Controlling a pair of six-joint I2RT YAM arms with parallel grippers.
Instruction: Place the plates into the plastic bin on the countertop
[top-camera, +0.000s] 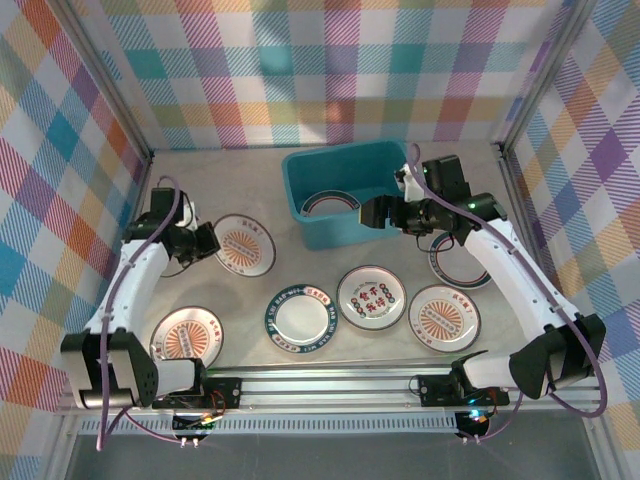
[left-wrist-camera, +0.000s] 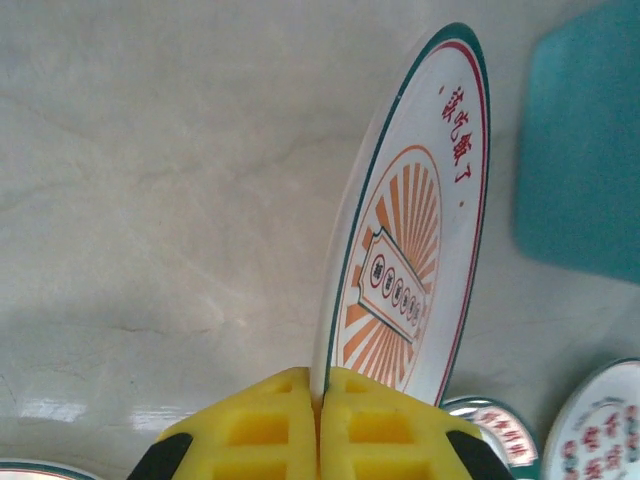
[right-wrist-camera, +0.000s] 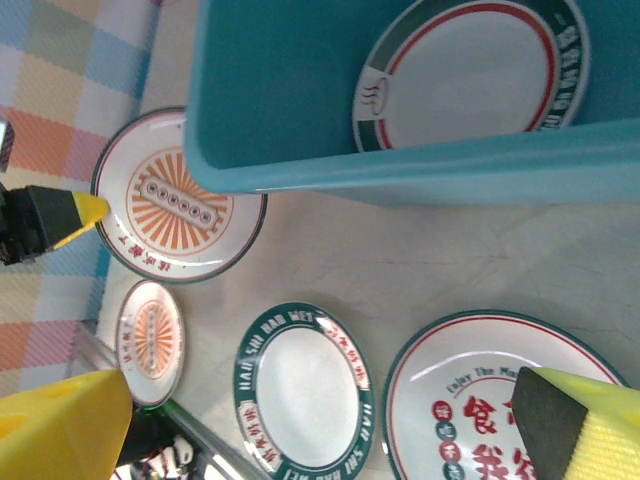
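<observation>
The teal plastic bin (top-camera: 300, 175) stands at the back middle of the countertop (top-camera: 250, 170), with one green-rimmed plate (top-camera: 330, 205) lying in it. My left gripper (top-camera: 207, 243) is shut on the rim of an orange sunburst plate (left-wrist-camera: 410, 250) left of the bin; its yellow fingers (left-wrist-camera: 260, 425) pinch the near edge. My right gripper (top-camera: 375, 212) hangs open at the bin's right front side, holding nothing. Its fingers (right-wrist-camera: 65, 430) frame the green-rimmed plate (right-wrist-camera: 305, 385) and the red-green character plate (right-wrist-camera: 480, 400) to the right of it.
Along the front lie an orange sunburst plate (top-camera: 187, 335), a green-rimmed plate (top-camera: 303, 319), a character plate (top-camera: 371, 297) and another sunburst plate (top-camera: 444, 318). One more plate (top-camera: 455, 265) sits partly under my right arm. Plaid walls close in the sides and back.
</observation>
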